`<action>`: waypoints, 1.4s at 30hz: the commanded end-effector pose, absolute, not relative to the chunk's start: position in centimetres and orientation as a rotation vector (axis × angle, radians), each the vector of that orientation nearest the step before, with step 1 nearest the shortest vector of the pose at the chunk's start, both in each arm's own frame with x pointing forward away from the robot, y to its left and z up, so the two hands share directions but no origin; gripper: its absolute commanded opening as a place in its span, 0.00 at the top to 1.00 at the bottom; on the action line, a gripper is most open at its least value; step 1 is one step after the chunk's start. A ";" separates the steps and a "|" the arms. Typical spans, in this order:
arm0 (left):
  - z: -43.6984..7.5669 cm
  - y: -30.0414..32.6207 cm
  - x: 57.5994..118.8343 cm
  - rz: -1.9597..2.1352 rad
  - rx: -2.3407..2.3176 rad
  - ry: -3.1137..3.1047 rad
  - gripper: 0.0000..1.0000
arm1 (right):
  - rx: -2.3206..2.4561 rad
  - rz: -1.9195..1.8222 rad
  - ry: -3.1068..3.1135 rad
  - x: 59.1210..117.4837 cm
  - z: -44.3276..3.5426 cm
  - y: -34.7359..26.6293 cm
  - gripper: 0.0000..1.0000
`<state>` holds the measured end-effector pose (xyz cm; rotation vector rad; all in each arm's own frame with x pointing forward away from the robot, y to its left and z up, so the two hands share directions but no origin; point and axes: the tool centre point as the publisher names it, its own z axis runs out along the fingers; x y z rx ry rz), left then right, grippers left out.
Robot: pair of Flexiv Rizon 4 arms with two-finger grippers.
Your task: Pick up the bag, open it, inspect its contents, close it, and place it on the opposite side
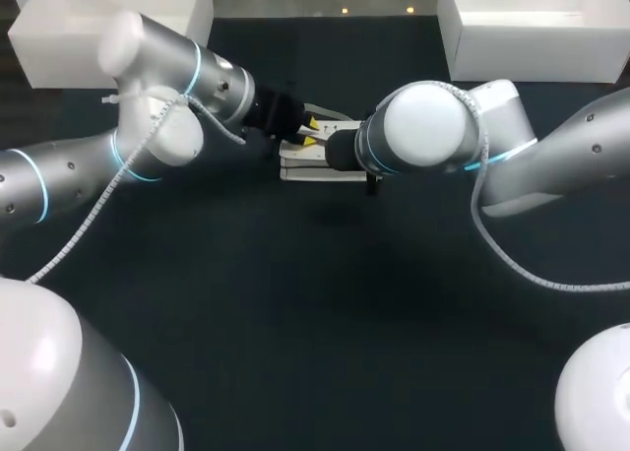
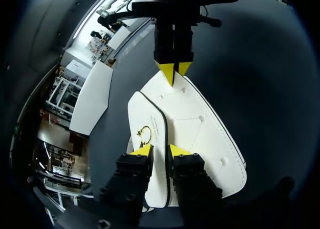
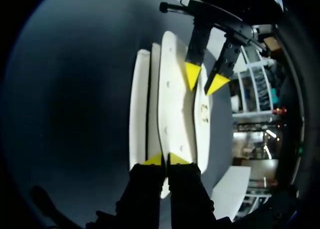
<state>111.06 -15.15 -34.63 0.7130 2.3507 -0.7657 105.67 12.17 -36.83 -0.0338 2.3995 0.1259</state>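
left gripper (image 2: 160, 150): at the bag's left end; jaws apart, astride the flap's black-trimmed edge; a gap shows beside that thin edge, so I judge it not yet pinched

bag (image 2: 200, 134): white, flat, made of stitched panels; it sits between the two grippers over the dark bench (image 1: 295, 323); whether it rests on the bench or hangs just clear I cannot tell

flap (image 2: 150, 114): lies over the bag's front along its far long side; it carries a gold ring clasp (image 2: 144, 135) just beside the left gripper's finger

right gripper (image 3: 165, 159): at the bag's right, narrow end; jaws together, clamped on a thin panel edge

weight: probably light; it looks slim and shows no bulge

stiffness: likely semi-stiff; the panels keep straight edges, while the flap should hinge at its fold

surface: smooth and faintly glossy, so probably slippery under small tips; the ring could scratch or snag

where to hold: the trimmed flap edge beside the ring for opening, with the narrow right end as anchor; grip well onto the edge, not at its very rim

risk: pulling the ends apart may slide the bag out or twist it
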 end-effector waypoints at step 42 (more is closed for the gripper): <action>-30.6 -15.2 115.7 -0.843 0.365 2.617 0.27 | -0.033 0.127 2.396 105.6 -37.0 12.2 1.00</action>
